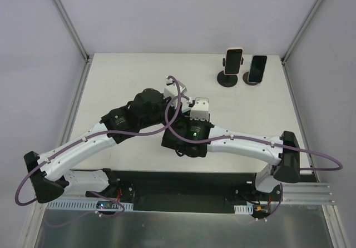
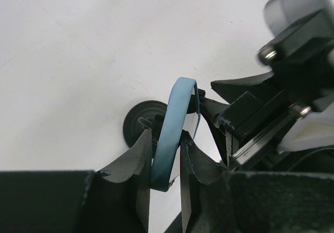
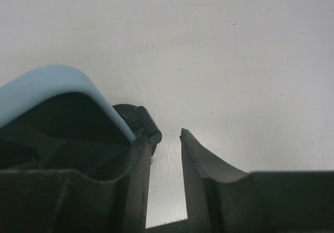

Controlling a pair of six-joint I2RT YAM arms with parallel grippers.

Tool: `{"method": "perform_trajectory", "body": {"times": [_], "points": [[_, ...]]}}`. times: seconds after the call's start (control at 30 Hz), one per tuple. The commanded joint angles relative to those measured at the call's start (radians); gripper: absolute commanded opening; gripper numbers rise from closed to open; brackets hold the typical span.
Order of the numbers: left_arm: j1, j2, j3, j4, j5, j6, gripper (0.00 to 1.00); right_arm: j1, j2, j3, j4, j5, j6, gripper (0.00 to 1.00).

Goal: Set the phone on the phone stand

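A light blue phone (image 2: 170,134) stands on edge between my left gripper's (image 2: 166,139) fingers, which are shut on it. Just behind it is a black phone stand with a round base (image 2: 136,124). In the right wrist view the phone's rounded corner (image 3: 52,84) fills the left side, and the stand's black clamp (image 3: 145,122) touches my right gripper's left finger. My right gripper (image 3: 166,139) is open with nothing between its fingers. In the top view both wrists (image 1: 178,106) meet mid-table and hide the phone and the stand.
Two other stands are at the back right of the white table (image 1: 122,75). One holds a pink phone (image 1: 233,61), the other a dark phone (image 1: 257,69). Purple cables loop over both arms. The right arm's body (image 2: 292,60) crowds the left wrist view.
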Motion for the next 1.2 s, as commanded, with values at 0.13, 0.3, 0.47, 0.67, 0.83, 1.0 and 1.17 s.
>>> {"method": "perform_trajectory", "body": {"times": [0.13, 0.3, 0.47, 0.67, 0.83, 1.0, 1.17], "points": [[0.05, 0.125, -0.026, 0.044, -0.255, 0.041, 0.0, 0.184, -0.341, -0.208, 0.56, -0.203, -0.337, 0.54], [0.048, 0.116, -0.03, 0.041, -0.241, 0.052, 0.0, 0.234, -0.506, -0.421, 0.872, -0.396, -0.607, 0.74], [0.05, 0.125, -0.023, 0.038, -0.233, 0.053, 0.0, 0.247, -0.638, -0.49, 0.931, -0.585, -0.761, 0.79], [0.05, 0.101, -0.029, 0.038, -0.181, 0.058, 0.0, -0.065, -0.797, -0.589, 0.924, -0.833, -1.015, 0.92], [0.068, 0.091, -0.012, 0.018, -0.12, 0.061, 0.0, -0.377, -0.844, -0.604, 0.967, -1.167, -1.211, 0.98], [0.087, 0.081, -0.023, 0.026, -0.096, 0.042, 0.0, -0.523, -0.756, -0.569, 0.941, -1.231, -1.242, 0.98], [0.094, 0.062, -0.027, 0.03, -0.087, 0.029, 0.0, -0.552, -0.68, -0.541, 0.989, -1.272, -1.282, 1.0]]}}
